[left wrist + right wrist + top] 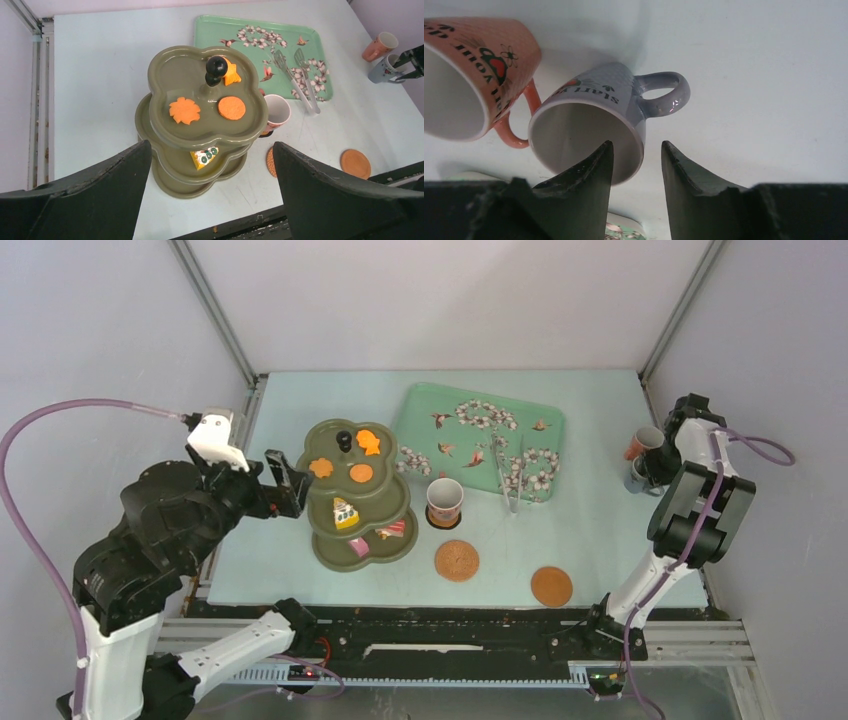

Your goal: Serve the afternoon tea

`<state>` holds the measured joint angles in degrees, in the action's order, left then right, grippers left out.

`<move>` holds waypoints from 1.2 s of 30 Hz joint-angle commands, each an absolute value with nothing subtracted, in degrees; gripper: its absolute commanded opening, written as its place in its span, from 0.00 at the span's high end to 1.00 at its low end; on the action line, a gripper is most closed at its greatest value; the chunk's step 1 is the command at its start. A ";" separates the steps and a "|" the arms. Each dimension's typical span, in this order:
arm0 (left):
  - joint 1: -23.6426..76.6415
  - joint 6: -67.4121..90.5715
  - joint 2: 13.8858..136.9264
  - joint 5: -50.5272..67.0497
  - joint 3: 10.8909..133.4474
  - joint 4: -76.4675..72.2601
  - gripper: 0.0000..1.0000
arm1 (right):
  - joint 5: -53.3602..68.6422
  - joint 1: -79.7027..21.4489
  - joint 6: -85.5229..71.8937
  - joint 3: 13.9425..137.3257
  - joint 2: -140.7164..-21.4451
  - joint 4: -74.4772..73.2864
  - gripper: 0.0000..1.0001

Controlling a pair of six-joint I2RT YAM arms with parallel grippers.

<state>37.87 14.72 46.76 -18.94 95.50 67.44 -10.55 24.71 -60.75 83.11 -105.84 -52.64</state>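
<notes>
The olive-green three-tier stand [325, 540] holds orange pastries [361, 473] on top, a yellow slice [345, 512] in the middle, and pink [358, 546] and red [392, 531] pieces below. My left gripper [290, 483] is open and empty, just left of the stand [170, 75]. One patterned cup [445, 498] stands on a dark coaster. An orange cup [469, 75] and a grey cup [594, 125] stand at the far right. My right gripper [638, 145] is closing, one finger in the grey cup's mouth, one outside its rim.
The mint-green floral tray [425, 405] with metal tongs [508, 475] lies behind the patterned cup. Two brown coasters [457, 561] [551, 586] lie near the table's front edge. Frame posts stand at the back corners.
</notes>
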 commanded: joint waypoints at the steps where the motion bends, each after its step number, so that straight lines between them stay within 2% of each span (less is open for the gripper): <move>1: 38.06 12.71 46.24 -20.60 98.02 66.11 0.02 | -12.35 24.35 -65.22 85.43 -107.55 -53.72 0.59; 3: 38.06 12.42 46.30 -20.82 98.32 66.39 0.02 | -11.93 24.40 -65.80 85.43 -107.85 -53.58 0.65; 9: 38.05 12.05 46.38 -20.36 99.49 66.98 0.02 | -10.50 24.89 -65.45 85.17 -105.71 -55.36 1.00; 14: 38.06 11.91 45.26 -19.34 99.08 66.73 0.02 | -9.44 23.24 -57.72 82.69 -96.25 -57.76 1.00; 18: 38.01 12.70 43.72 -17.33 97.21 65.47 0.02 | -12.48 16.63 -46.36 78.53 -86.69 -60.31 1.00; 22: 38.05 13.96 42.48 -15.05 95.53 64.57 0.02 | -14.65 0.20 -33.83 70.42 -77.12 -56.83 1.00; 25: 38.05 14.94 41.96 -13.88 95.04 64.06 0.02 | -11.42 -17.30 -26.13 63.49 -70.53 -51.70 1.00; 29: 38.06 16.33 41.62 -13.27 95.01 63.84 0.02 | -6.70 -35.17 -21.23 59.96 -67.08 -47.20 1.00; 36: 38.06 19.34 40.74 -12.41 93.55 63.08 0.02 | -5.91 -49.61 -22.75 61.12 -73.68 -45.80 1.00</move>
